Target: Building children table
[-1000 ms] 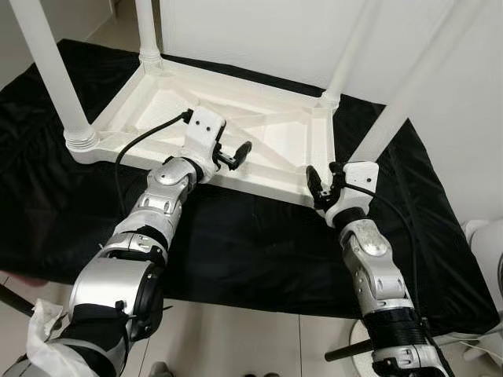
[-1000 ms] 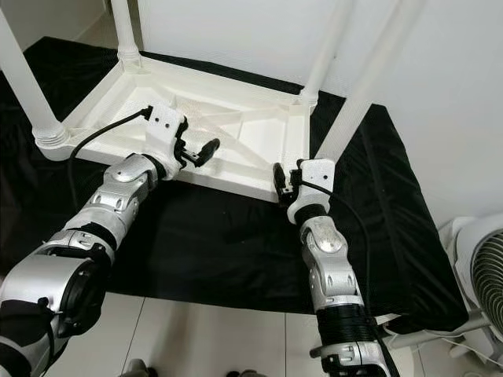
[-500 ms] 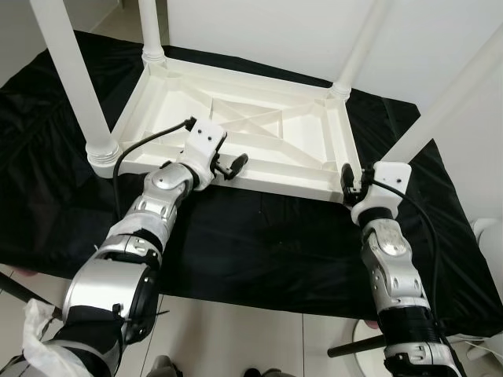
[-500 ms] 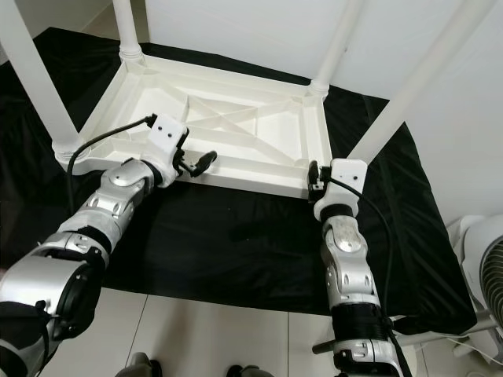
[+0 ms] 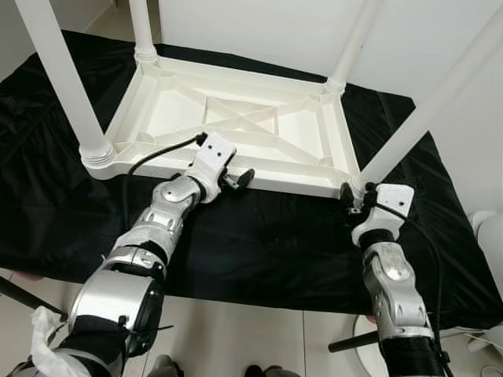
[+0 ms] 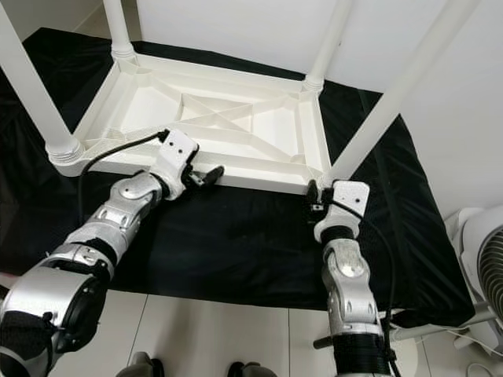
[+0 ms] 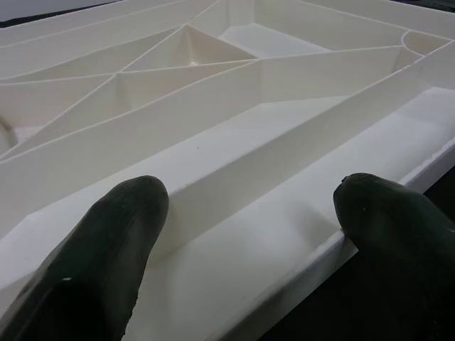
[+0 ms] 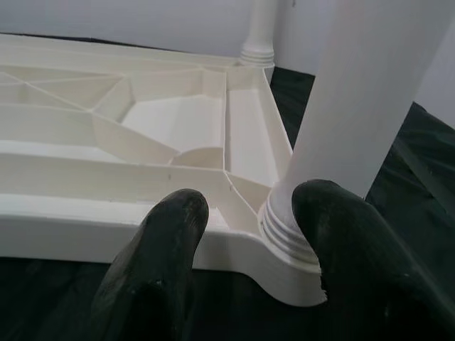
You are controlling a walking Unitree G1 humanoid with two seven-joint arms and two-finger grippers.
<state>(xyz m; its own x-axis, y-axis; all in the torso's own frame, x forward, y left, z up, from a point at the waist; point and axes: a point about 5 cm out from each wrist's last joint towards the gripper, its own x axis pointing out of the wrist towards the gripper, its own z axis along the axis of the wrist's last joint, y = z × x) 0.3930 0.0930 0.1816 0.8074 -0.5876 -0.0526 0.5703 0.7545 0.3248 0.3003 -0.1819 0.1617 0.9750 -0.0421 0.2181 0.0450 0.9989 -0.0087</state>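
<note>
We saw the left gripper (image 5: 240, 179) gaping at the upturned table's (image 5: 259, 129) near rim, the right gripper (image 8: 245, 234) open astride its near-right leg (image 5: 428, 106).

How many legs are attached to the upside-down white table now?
4: one in each corner socket, far left leg, far right leg, near left leg, and near right leg beside the right gripper.

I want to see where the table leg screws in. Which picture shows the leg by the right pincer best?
The right wrist view: the leg and its ribbed base sit large, between the right pincer fingers. The two eye views show the leg rising from the table corner, but small.
</note>
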